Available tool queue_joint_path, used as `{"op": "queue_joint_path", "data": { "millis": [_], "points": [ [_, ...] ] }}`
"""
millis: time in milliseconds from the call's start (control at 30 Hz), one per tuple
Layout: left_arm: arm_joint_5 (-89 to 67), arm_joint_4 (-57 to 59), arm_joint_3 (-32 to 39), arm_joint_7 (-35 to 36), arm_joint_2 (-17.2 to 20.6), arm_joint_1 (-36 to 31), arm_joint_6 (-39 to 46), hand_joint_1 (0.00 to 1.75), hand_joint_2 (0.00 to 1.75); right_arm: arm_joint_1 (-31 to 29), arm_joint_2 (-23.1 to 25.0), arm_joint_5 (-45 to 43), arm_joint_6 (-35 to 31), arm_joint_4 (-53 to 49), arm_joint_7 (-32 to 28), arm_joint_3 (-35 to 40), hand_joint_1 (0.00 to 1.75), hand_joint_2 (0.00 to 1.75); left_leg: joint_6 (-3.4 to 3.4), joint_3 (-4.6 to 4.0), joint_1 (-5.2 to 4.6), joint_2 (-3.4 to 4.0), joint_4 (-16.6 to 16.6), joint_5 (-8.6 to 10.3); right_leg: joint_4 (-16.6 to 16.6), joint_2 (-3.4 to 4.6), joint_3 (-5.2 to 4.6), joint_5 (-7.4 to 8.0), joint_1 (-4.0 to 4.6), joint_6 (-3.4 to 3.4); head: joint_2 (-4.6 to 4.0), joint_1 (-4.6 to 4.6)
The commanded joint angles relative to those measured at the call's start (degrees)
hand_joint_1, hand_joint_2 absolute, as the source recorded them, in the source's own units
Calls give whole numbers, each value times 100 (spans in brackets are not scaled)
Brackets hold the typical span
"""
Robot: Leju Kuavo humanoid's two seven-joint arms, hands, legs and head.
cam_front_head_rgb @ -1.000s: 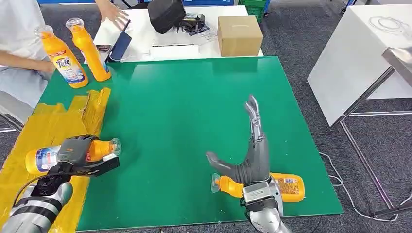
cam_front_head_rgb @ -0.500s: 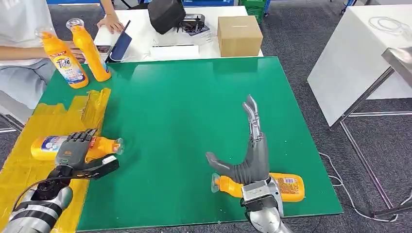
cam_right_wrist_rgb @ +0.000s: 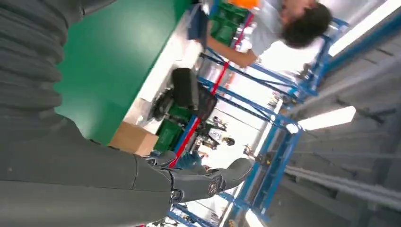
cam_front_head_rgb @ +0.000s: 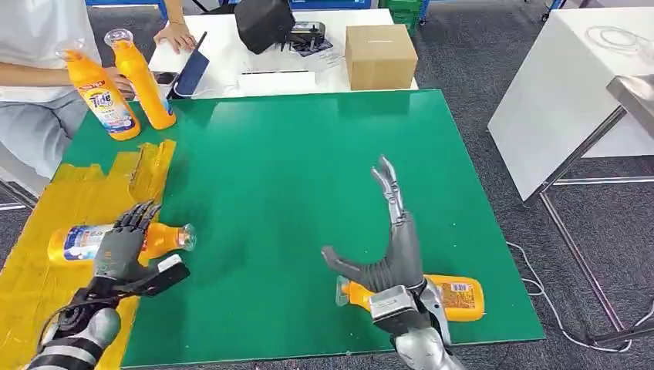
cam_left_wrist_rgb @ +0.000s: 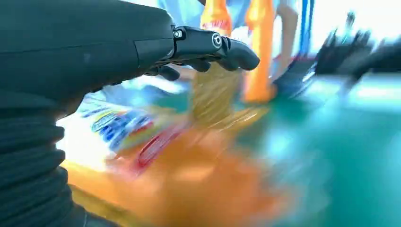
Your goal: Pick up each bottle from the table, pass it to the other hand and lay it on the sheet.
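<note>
While one bottle (cam_front_head_rgb: 116,240) already lies on the yellow sheet (cam_front_head_rgb: 46,208) at the left of the counter (cam_front_head_rgb: 293,169), the left hand (cam_front_head_rgb: 123,248) hovers over it with fingers spread, released and holding nothing. Two more bottles (cam_front_head_rgb: 127,81) stand upright at the far left corner (beside a seated person (cam_front_head_rgb: 35,69)), seemingly yet to be handled. Nearer the right, the right hand (cam_front_head_rgb: 389,247) is open, fingers extended, above a bottle lying near the front edge (cam_front_head_rgb: 455,297), ungrasped. By my judgement, one delivery is done and three remain.
</note>
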Motion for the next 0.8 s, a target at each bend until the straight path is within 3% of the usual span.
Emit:
{"op": "queue_joint_path", "data": {
  "millis": [33, 167, 467, 800],
  "points": [
    [1682, -2842, 843, -851, -996, 1231, -599, 0, 175, 150, -624, 999, 356, 571, 566, 443, 0, 175, 9, 22, 4, 9, -2, -14, -18, 0, 30, -6, 5, -1, 0, 2],
    [1904, -3124, 814, -937, -1157, 1322, -892, 0, 175, 245, -881, 1449, 634, 669, 784, 529, 0, 175, 4, 14, 3, 4, -1, -11, -16, -4, 20, -4, 7, -4, 0, 0],
    [2234, -3286, 386, -795, -1508, 1462, -1219, 0, 175, 575, -1126, 2189, 614, 808, 1253, 353, 0, 175, 6, 13, 1, -7, -5, -8, -17, -11, 22, -5, 3, -3, 0, -2],
    [2367, -3094, -32, -697, -1629, 1447, -1410, 0, 175, 800, -1555, 2659, 594, 1156, 1792, -29, 0, 175, 5, 12, -3, -14, -6, -4, -18, -15, 21, -3, 0, -3, 0, -2]
  ]
}}
